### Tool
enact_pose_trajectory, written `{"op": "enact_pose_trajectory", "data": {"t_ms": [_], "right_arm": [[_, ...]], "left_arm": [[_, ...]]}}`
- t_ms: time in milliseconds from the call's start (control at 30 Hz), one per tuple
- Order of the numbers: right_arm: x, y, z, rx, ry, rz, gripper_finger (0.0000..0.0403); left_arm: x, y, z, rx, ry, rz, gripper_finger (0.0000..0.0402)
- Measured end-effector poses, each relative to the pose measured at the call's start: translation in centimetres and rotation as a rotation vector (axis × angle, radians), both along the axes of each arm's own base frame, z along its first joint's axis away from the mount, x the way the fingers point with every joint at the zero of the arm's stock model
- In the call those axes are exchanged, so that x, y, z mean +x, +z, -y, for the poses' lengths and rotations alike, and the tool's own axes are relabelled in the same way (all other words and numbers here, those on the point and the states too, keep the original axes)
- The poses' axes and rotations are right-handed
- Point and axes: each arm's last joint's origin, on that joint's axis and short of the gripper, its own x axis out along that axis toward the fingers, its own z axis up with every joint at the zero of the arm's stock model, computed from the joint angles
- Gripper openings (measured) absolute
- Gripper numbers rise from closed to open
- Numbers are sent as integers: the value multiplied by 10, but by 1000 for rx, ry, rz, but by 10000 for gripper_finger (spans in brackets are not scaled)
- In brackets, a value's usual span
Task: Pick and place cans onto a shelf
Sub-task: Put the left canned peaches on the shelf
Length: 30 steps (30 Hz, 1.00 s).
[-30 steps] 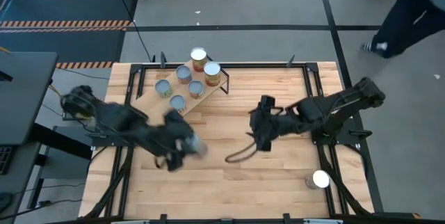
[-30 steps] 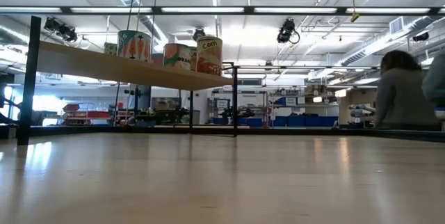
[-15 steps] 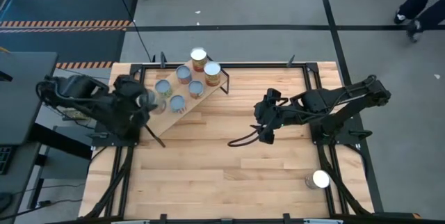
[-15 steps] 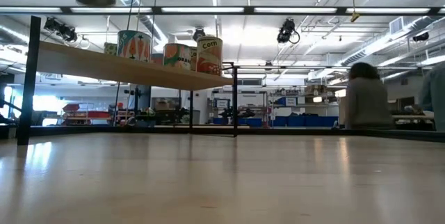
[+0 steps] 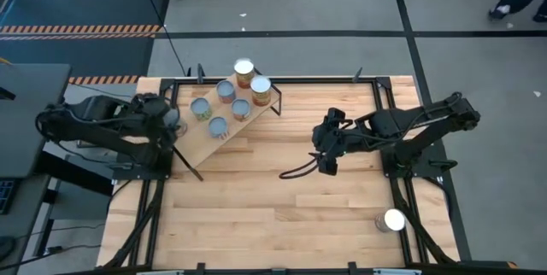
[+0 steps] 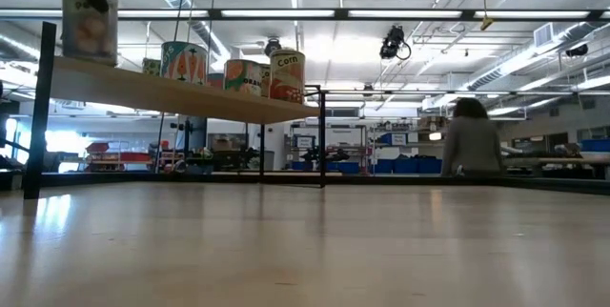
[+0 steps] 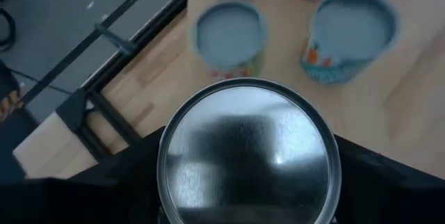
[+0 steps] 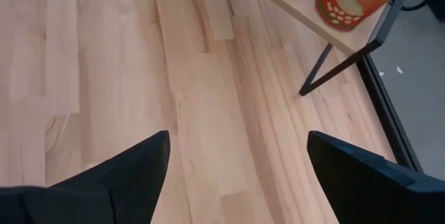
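- On the shelf [image 5: 224,121], a diagonal plank at the table's [image 5: 282,215] far left corner, stand six cans: two orange-labelled at the right end, four behind them.
- Left gripper [image 5: 173,122] is clamped on a seventh can [image 7: 249,153], held at the shelf's left end beside the standing cans.
- Near the table's right front corner an eighth can [image 5: 393,219] stands alone, well apart from the shelf.
- Right gripper [image 8: 233,165] hovers over the table's middle, fingers apart, holding nothing.
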Motion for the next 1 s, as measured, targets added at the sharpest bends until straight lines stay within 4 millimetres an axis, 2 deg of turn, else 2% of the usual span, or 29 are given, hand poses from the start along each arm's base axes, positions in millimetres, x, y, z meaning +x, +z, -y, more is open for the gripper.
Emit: {"op": "enact_pose_trajectory", "data": {"t_ms": [200, 367, 667, 1000], "right_arm": [[3, 1, 7, 0, -22, 12, 348], [6, 2, 9, 44, -3, 38, 348], [7, 3, 6, 91, -8, 52, 348], [5, 3, -2, 128, 7, 54, 348]], "left_arm": [[5, -7, -5, 5, 18, -46, 313], [5, -7, -11, -13, 58, -55, 345], [11, -6, -16, 10, 40, -60, 349], [12, -7, -19, -39, 64, -62, 352]]}}
